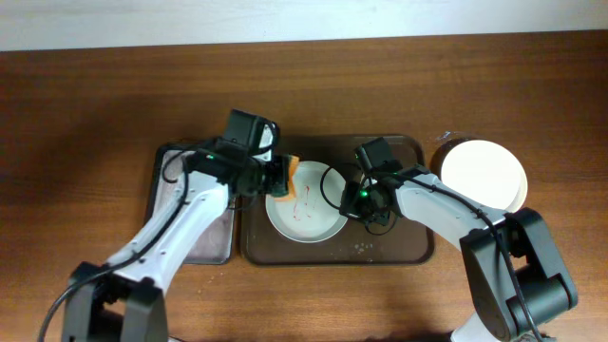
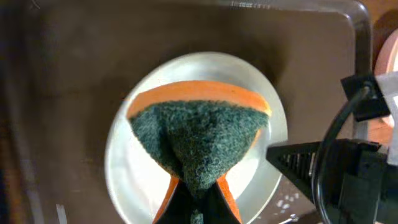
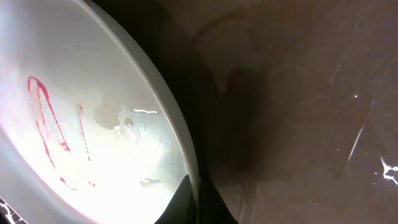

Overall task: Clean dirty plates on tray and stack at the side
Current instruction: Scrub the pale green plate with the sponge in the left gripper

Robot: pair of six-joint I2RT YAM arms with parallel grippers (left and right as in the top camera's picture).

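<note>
Left gripper (image 2: 198,202) clamps sponge (image 2: 199,134), long edge crosswise over plate (image 2: 127,180); right gripper (image 3: 196,202) pinches plate rim.

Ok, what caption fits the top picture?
Left gripper holds a sponge over the dirty plate on the tray; right gripper grips its rim.

In your left wrist view the sponge (image 2: 199,134) hid the plate's (image 2: 134,186) middle; your right wrist frame cut off most of its rim.

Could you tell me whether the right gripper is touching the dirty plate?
Touching. The right wrist view shows the right gripper with its fingers closed on either side of the plate rim, no gap visible.
</note>
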